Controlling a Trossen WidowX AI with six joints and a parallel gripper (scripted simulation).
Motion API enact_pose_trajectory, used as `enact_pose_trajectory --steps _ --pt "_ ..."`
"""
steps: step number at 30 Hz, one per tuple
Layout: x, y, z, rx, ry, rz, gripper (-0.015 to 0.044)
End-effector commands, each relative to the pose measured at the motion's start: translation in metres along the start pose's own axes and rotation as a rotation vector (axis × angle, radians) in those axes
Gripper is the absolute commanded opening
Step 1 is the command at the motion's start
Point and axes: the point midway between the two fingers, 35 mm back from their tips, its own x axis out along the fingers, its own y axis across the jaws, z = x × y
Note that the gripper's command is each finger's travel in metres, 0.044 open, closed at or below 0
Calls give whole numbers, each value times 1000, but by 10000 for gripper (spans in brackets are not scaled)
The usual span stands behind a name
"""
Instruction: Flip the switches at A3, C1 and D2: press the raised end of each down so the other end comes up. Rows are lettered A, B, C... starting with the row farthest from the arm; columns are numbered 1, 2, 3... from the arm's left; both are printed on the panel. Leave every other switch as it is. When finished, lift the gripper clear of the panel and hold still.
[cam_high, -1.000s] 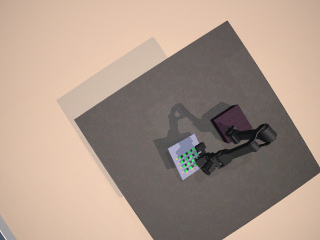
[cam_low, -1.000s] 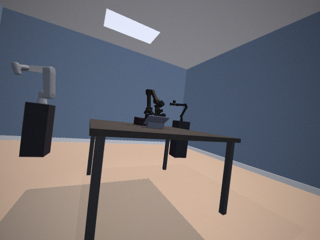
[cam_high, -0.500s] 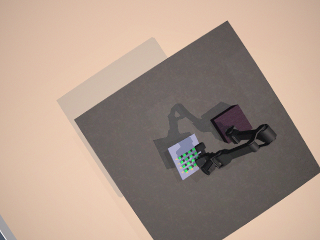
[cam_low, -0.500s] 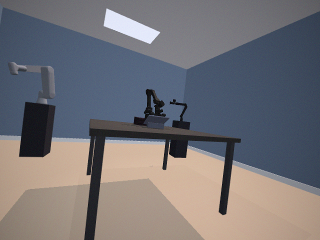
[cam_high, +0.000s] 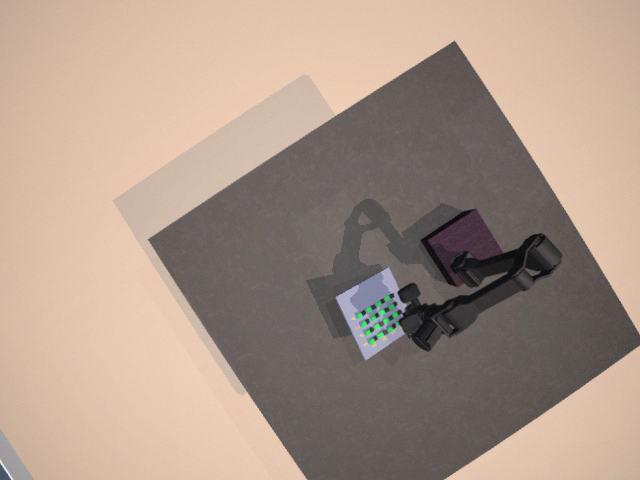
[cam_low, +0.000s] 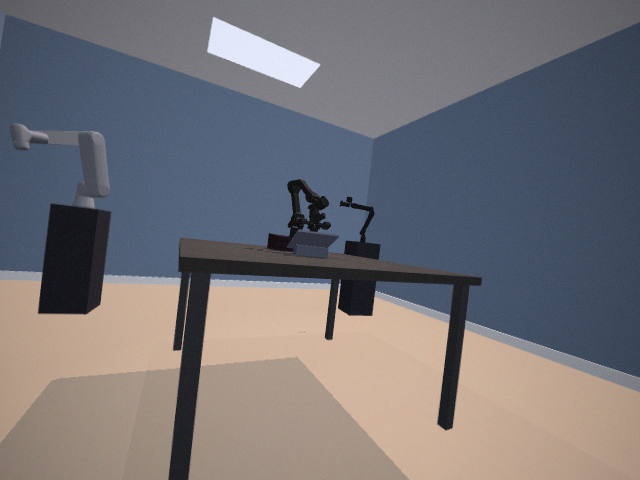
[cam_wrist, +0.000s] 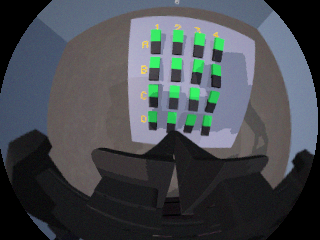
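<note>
The pale panel (cam_wrist: 140, 30) (cam_high: 346, 299) (cam_low: 315, 239) carries rows of switches, each with a green far half and a black near half. In the wrist view, switch A3 (cam_wrist: 199, 44) is in the far row, switch C1 (cam_wrist: 153, 95) is in the left column and switch D2 (cam_wrist: 171, 120) is in the near row. Which end of each is raised is hard to tell. My gripper (cam_wrist: 173, 134) (cam_high: 404, 313) is shut and empty. Its tips appear just on the near side of D2 and overlap its black end. Contact or height cannot be told.
A dark purple block (cam_high: 465, 240) stands on the table (cam_high: 248, 248) under the arm. The arm's shadow falls on the table and part of the panel. Another dark arm (cam_low: 364, 211) and a white arm (cam_low: 94, 160) stand on pedestals beyond the table.
</note>
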Motion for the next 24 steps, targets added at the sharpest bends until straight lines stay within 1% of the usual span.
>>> enact_pose_trajectory --steps 1,4,9,24 --pt "-25 0 3 5 -30 4 0" --pt "-26 0 6 5 -30 4 0" --pt "-33 -14 52 4 -33 3 0" --pt "-34 -15 54 4 -33 3 0"
